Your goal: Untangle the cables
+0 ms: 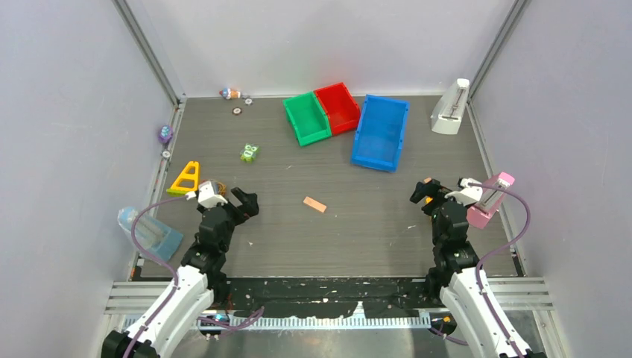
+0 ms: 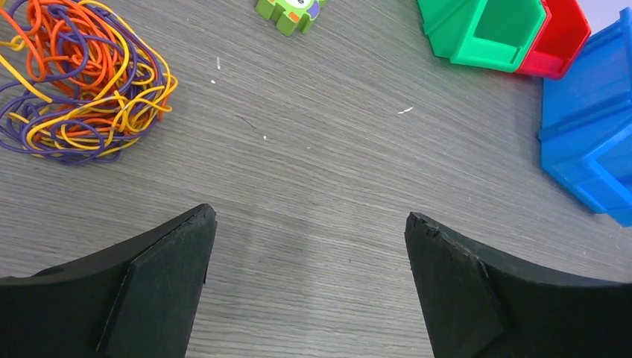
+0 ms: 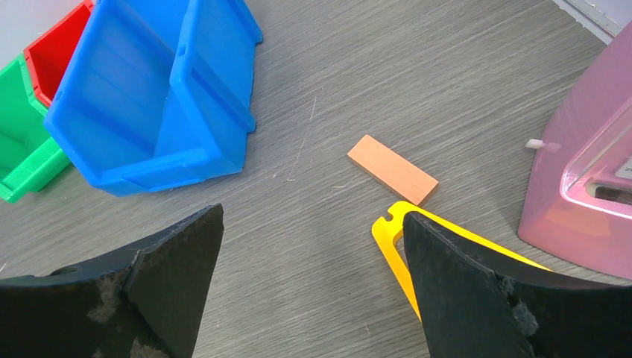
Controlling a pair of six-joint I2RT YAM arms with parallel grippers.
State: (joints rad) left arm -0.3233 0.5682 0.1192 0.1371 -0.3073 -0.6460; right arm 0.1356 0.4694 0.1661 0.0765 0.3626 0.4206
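Orange, yellow and purple cables (image 2: pixel 74 74): one knotted heap on the grey surface (image 2: pixel 335 164), ahead and to the left of the left hand (image 2: pixel 309 224).
Left hand state: jaws wide, empty, over bare surface.
Best approach: swing left and pinch one outer loop, not the core.
Right hand (image 3: pixel 313 216): wide open, empty, well apart; probably needed to pin the heap.
Risk: dragging the whole bundle.
Neighbour: green toy (image 2: pixel 289 11) near the heap.

Orange block (image 3: pixel 392 169) near blue bin (image 3: pixel 149 104) — fingers (image 3: pixel 149 298) spread wide.
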